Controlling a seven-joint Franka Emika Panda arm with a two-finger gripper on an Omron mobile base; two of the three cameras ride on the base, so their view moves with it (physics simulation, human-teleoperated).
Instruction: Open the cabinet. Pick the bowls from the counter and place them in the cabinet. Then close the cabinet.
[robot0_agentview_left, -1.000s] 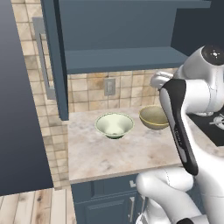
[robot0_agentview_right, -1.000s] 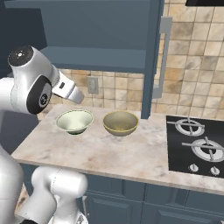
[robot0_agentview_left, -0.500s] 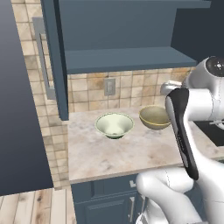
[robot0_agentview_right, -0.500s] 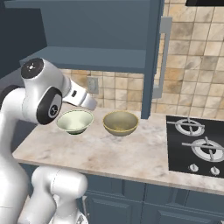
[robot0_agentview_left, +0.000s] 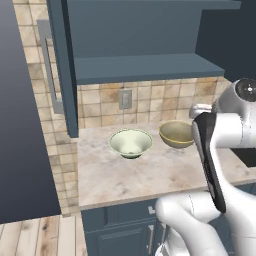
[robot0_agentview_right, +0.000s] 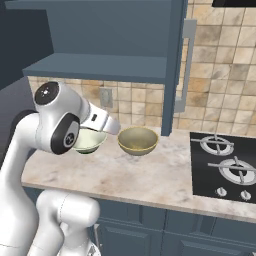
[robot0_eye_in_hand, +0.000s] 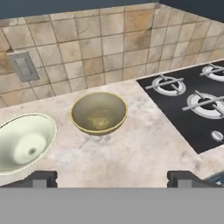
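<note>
Gripper (robot0_eye_in_hand: 112, 177) wide open and empty above counter (robot0_eye_in_hand: 144, 148), near 2 bowls (robot0_eye_in_hand: 99, 112).

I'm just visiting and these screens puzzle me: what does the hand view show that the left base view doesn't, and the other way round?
Hand view alone: the black stovetop with its burners, and the two dark fingertips of the end effector, standing wide apart with nothing between them.

Left base view alone: the open wall cabinet with its shelf, a door handle, and the wooden floor.

Both: the cream-green bowl, the mustard bowl, the marbled counter, the tiled wall and its outlet.
</note>
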